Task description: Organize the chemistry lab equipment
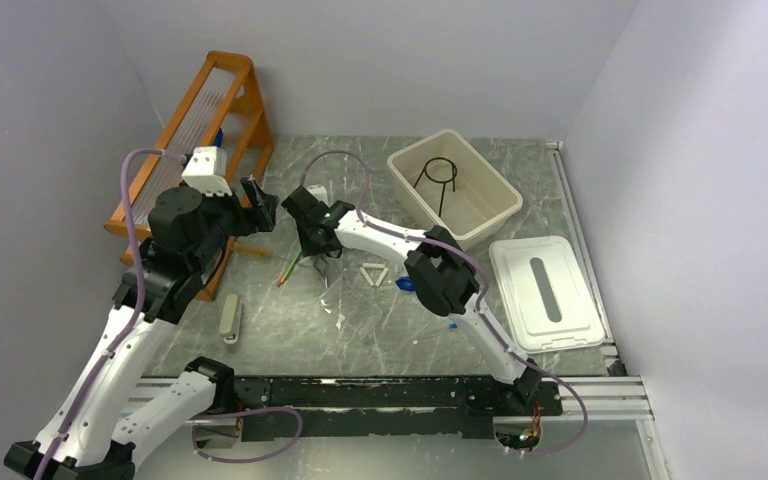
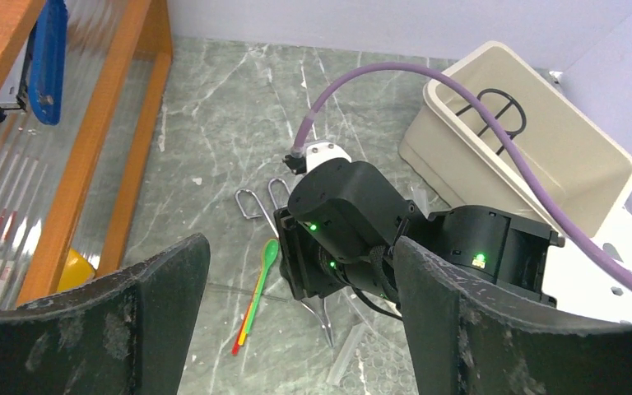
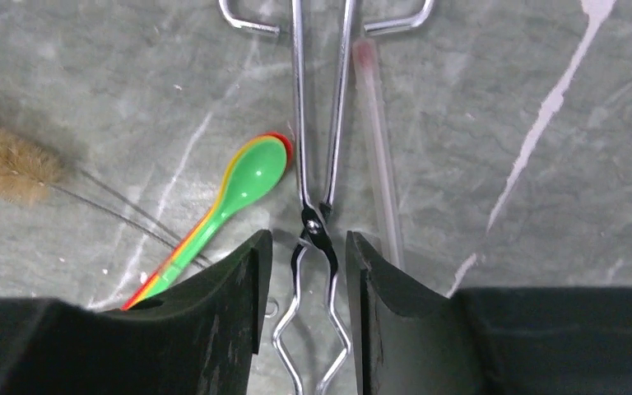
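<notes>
desk (image 1: 360, 330): grey, like stone
right claw (image 3: 306, 239): narrow, one finger each side of the metal tongs (image 3: 317, 123); cannot tell if squeezing
metal tongs: flat on desk, between green spoon (image 3: 247, 185) and clear tube (image 3: 376, 148)
left claw (image 2: 300, 247): wide, nothing inside
black wire ring (image 1: 438, 172): in beige tub (image 1: 490, 215)

Left arm (image 1: 120, 330) reared up, elbow high, wrist angled toward the middle, left gripper (image 2: 300, 243) with jaws spread wide. Right arm (image 1: 440, 275) stretches forward and left, right gripper (image 3: 309, 247) angled downward, low, jaws narrow with a slim gap
</notes>
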Robot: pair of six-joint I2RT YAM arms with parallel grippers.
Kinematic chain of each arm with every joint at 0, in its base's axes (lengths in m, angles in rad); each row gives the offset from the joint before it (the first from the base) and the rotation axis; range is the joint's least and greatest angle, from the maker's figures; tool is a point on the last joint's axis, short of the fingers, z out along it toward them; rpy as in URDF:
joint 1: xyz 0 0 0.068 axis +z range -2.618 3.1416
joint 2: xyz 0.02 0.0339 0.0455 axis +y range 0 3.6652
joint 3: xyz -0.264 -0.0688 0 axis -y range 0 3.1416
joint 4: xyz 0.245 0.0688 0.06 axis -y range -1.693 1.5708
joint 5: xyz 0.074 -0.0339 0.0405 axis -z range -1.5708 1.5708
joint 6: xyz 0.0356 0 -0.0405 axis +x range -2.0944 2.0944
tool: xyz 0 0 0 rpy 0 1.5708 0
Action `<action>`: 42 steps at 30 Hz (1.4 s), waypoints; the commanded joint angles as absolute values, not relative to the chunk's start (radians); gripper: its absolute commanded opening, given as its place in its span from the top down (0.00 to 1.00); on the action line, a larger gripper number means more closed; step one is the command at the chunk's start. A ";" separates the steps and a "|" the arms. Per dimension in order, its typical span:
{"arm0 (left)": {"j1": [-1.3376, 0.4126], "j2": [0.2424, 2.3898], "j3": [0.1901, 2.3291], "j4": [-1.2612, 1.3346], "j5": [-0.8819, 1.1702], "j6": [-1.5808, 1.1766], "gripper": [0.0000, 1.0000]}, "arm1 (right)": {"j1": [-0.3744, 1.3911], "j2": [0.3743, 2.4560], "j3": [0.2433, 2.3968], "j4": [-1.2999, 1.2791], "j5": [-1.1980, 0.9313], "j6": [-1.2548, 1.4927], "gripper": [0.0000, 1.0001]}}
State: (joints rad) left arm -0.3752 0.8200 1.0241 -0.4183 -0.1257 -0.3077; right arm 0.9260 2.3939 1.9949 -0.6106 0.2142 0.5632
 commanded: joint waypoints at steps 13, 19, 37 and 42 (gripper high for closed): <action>-0.379 0.841 1.040 -0.446 -0.190 -0.267 0.13 | 0.925 2.488 2.097 -0.709 0.257 0.527 0.96; -0.379 0.831 1.052 -0.453 -0.208 -0.271 0.13 | 0.925 2.413 2.089 -0.591 0.282 0.496 1.00; -0.379 0.811 1.030 -0.446 -0.197 -0.293 0.13 | 0.838 2.132 1.899 -0.424 0.250 0.472 1.00; -0.379 0.825 1.003 -0.433 -0.179 -0.308 0.14 | 0.819 2.064 1.760 -0.403 0.183 0.449 1.00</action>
